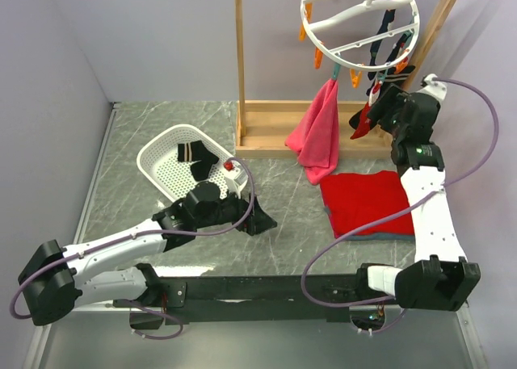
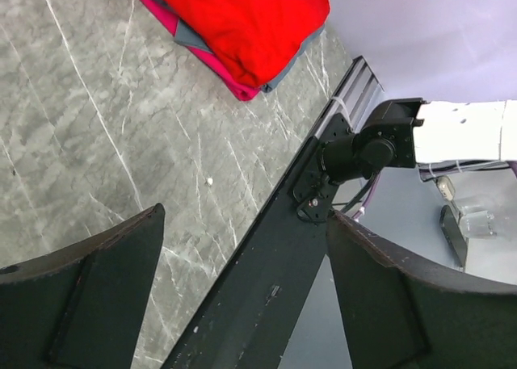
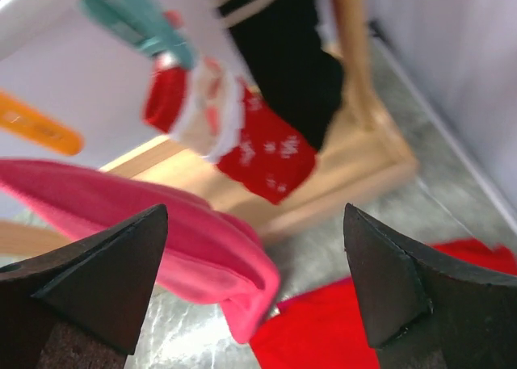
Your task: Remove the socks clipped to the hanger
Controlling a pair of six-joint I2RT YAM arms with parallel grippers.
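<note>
The white round hanger hangs from the wooden rack at the top, with orange and teal clips. Several dark socks dangle from its right side. A red and white sock and a black sock with tan stripes hang just ahead of my right gripper, which is open, empty and below them. In the top view the right gripper is raised beside the red sock. My left gripper is open and empty, well above the table; its wrist view shows no sock.
A white basket at the left holds a black sock. A pink towel hangs from the hanger in front of the wooden rack base. A folded red cloth lies by the right arm. A black rail runs along the near edge.
</note>
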